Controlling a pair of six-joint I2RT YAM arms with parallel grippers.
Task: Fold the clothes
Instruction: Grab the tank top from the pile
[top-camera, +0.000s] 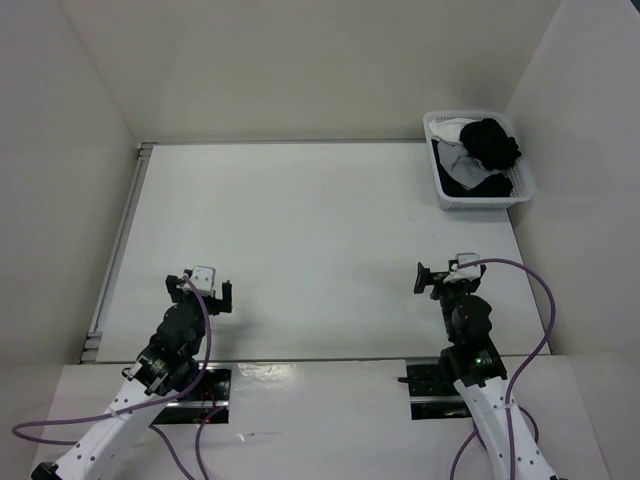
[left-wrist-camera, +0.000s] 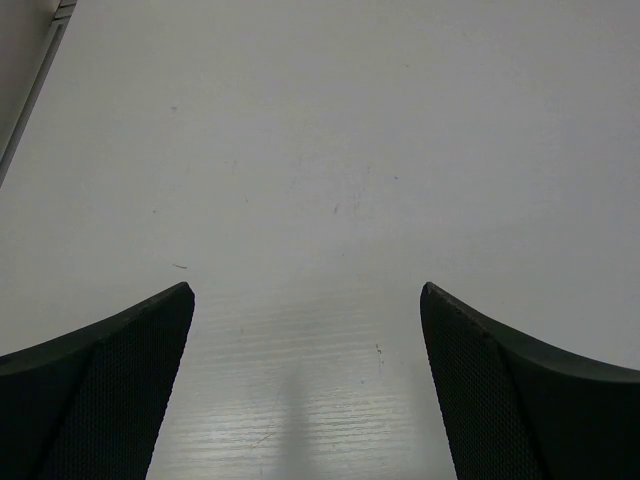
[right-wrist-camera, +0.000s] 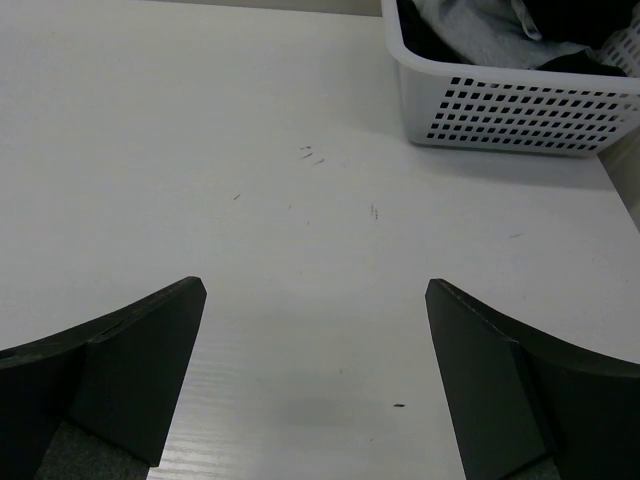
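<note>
The black top (top-camera: 490, 143) lies bunched in the white basket (top-camera: 480, 205) at the far right corner of the desk (top-camera: 300, 230). The left fingers (left-wrist-camera: 100, 390) and right fingers (right-wrist-camera: 120, 380) are spread wide, holding nothing.

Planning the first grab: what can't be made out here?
Top view: the black top lies bunched in the basket with a white garment and a grey garment; its neck hole and outline are hidden.
Right wrist view: the top edge cuts off most of the basket.
Left wrist view: only table shows.
</note>
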